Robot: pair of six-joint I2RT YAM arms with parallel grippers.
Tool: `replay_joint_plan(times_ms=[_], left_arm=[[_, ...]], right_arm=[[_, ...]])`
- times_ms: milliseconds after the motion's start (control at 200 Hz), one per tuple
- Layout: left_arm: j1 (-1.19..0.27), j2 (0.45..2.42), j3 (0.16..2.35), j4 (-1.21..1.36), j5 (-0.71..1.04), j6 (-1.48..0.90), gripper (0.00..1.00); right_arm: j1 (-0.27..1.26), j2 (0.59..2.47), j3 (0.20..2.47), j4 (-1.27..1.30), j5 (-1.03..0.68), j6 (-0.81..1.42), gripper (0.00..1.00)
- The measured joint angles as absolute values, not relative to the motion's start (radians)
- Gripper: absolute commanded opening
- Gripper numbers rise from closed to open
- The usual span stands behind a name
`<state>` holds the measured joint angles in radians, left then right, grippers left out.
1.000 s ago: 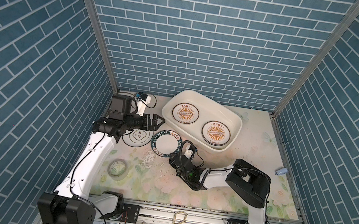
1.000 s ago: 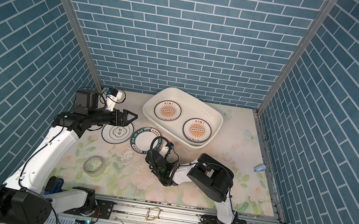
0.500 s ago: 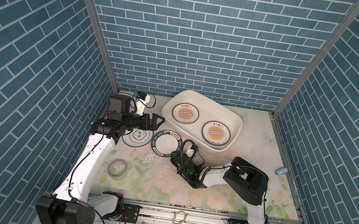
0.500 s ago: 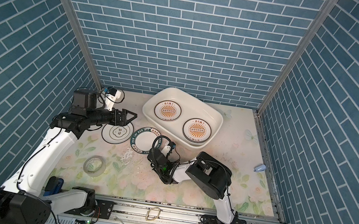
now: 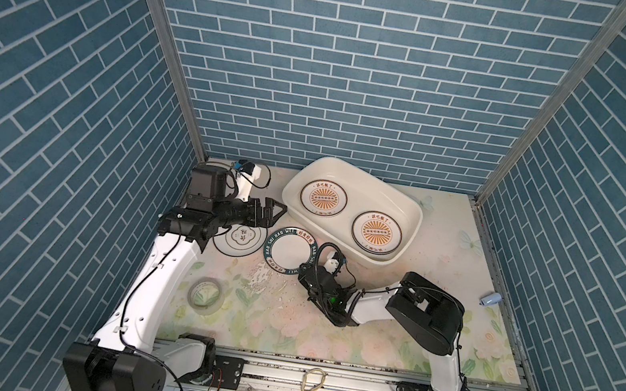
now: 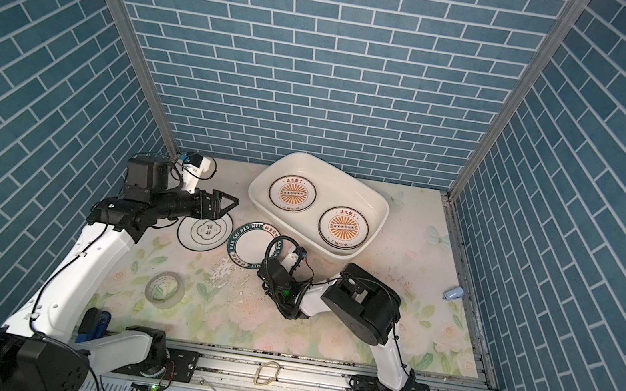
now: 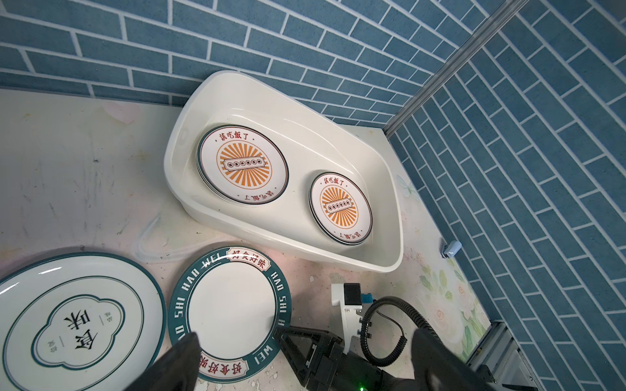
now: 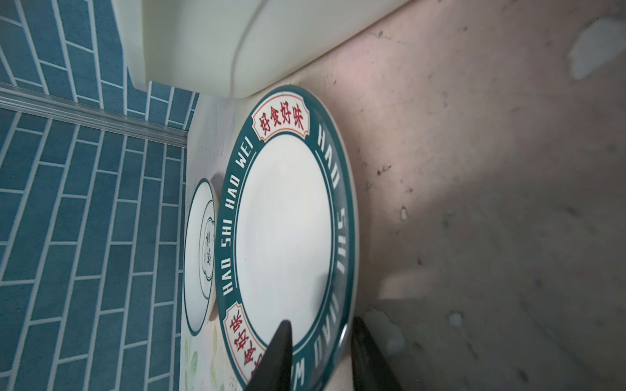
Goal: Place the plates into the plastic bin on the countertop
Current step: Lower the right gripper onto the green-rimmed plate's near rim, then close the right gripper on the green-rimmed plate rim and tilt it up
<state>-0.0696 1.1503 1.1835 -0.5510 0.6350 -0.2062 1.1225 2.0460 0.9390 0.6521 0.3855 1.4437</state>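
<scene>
From above, in both top views: plastic bin (image 5: 378,185) at 1 o'clock on the countertop (image 5: 438,274), one sunburst plate (image 5: 322,198) at its 10 o'clock end, another (image 5: 376,231) at its 4 o'clock end. Just beside the bin's wall at 7 o'clock, green-lettered plate (image 5: 288,249); at that plate's 9 o'clock, quatrefoil plate (image 5: 241,238); tape roll (image 5: 206,293) well apart, toward 7 o'clock. At the quatrefoil plate's 1 o'clock, left gripper (image 5: 277,210), jaws wide, nothing between them. At the green-lettered plate's 4 o'clock rim, right gripper (image 5: 308,270), low, fingers hidden under its own wrist. From the left wrist: shows both outside plates flat on the countertop, rims just beside each other, and layered edges under each sunburst plate, probably short stacks. From the right wrist: shows narrow jaws straddling the green-lettered rim, one finger (image 8: 281,348) over the face, the other outside the edge; cannot tell whether already pinching. Likely troubles: shallow bite on a thin, glossy rim, hence slipping or dropping on the lift; nudging the plate into its neighbour or the bin wall; catching the bin's rim if carried too low.
</scene>
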Motion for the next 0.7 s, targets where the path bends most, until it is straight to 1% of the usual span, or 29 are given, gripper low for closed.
replay_joint_plan(times_ms=[115, 700], left_arm=[[-0.070, 1.150, 1.183, -0.551, 0.636, -0.207, 0.98], [-0.069, 1.150, 1.181, -0.545, 0.641, -0.211, 0.98]], right_arm=[[1.123, 2.053, 0.934, 0.666, 0.385, 1.452, 0.23], [1.120, 2.066, 0.906, 0.743, 0.387, 1.473, 0.14]])
